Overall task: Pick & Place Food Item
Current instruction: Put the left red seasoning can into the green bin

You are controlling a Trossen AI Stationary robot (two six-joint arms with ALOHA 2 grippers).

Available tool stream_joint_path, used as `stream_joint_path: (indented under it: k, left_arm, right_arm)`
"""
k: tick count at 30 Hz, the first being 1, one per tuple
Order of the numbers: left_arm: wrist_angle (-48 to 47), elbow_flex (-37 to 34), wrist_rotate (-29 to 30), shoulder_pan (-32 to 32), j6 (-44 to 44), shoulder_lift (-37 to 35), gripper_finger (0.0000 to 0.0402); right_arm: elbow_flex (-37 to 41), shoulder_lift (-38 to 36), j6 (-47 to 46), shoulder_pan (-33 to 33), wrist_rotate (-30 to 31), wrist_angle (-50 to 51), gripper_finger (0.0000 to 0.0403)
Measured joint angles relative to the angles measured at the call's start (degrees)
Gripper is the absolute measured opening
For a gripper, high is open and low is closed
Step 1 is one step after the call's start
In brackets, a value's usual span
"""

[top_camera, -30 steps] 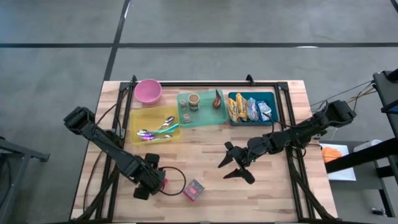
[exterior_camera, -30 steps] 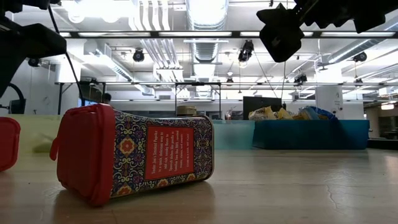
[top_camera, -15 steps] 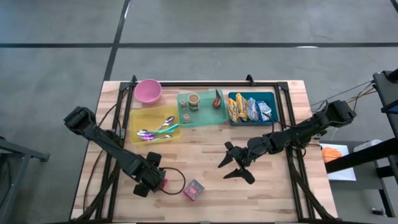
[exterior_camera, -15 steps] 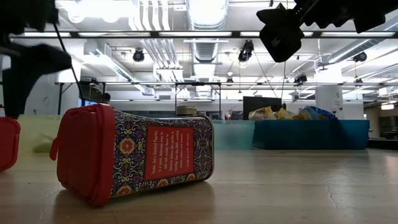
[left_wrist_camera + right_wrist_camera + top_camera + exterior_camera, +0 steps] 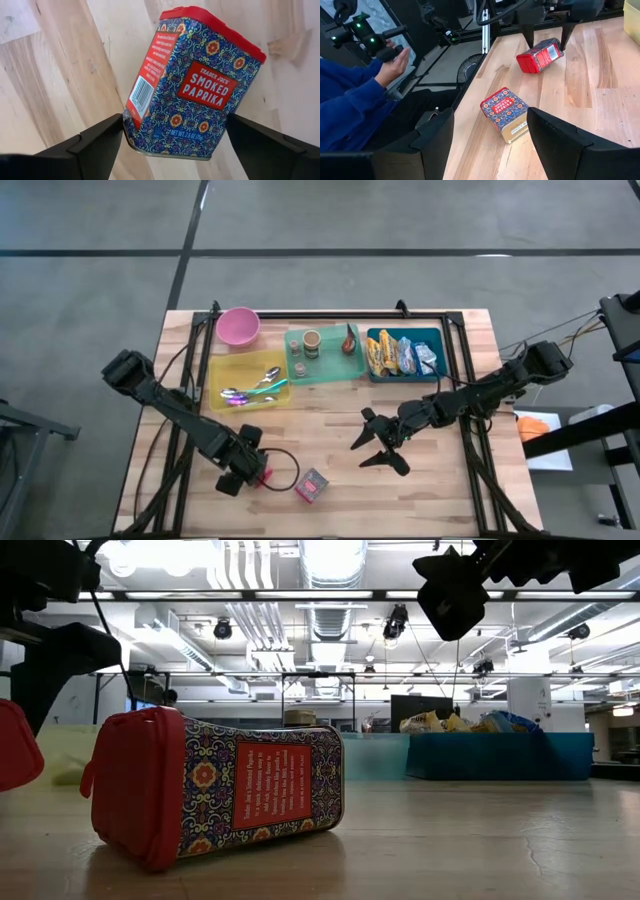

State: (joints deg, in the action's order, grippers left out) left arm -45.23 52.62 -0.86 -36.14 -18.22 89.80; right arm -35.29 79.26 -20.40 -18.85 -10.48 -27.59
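Near the front-left table (image 5: 440, 490) edge, left gripper (image 5: 255, 471) sits low over a red-sided tin (image 5: 263, 477). Fingers spread wide, one on each side of the tin; no clear squeeze visible. Left wrist view: the tin (image 5: 195, 85) between the fingers (image 5: 95, 142) reads Smoked Paprika, blue pattern, red lid, lying on the wood. Right wrist view: same tin (image 5: 537, 56) on its side under the left gripper (image 5: 546, 39), fingertips straddling it. Low view: only a red edge of it (image 5: 15, 745) shows at the frame side, tilted.

Second tin, the patterned paprika tin (image 5: 311, 485), lies on its side just beside the first, near the front edge, untouched; it is close up in the low view (image 5: 215, 790).

Right gripper (image 5: 378, 446) hovers mid-table, well apart from both tins, fingers wide, holding nothing.

Back row: pink bowl (image 5: 239, 326), yellow tray (image 5: 225, 370) with spoons (image 5: 250, 390), green tray (image 5: 330, 370) with small cups, teal tray (image 5: 440, 340) with snack packs (image 5: 398, 354).

Off the table, a person's hand (image 5: 395, 62) and blue sleeve (image 5: 350, 110) show in the right wrist view.
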Motion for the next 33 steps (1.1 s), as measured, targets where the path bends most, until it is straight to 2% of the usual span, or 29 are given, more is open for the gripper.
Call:
stream_joint_path:
  k: [11,23,33]
  left_arm:
    - [-0.85,0.61,0.39,0.02,0.54,-3.35,0.0354]
    - [2.45,0.36,-0.17,-0.13,6.23,-4.35,0.0354]
    - [7.69,-3.57,-1.15,-0.13,7.34,-4.34,0.0354]
  right_arm:
    - [0.00,0.00,0.00,-0.02,0.00,-0.03,0.0249]
    - [0.00,0.00,0.00,-0.02,0.00,0.02,0.0249]
    - [0.00,0.00,0.00,0.00,0.00,0.04,0.0249]
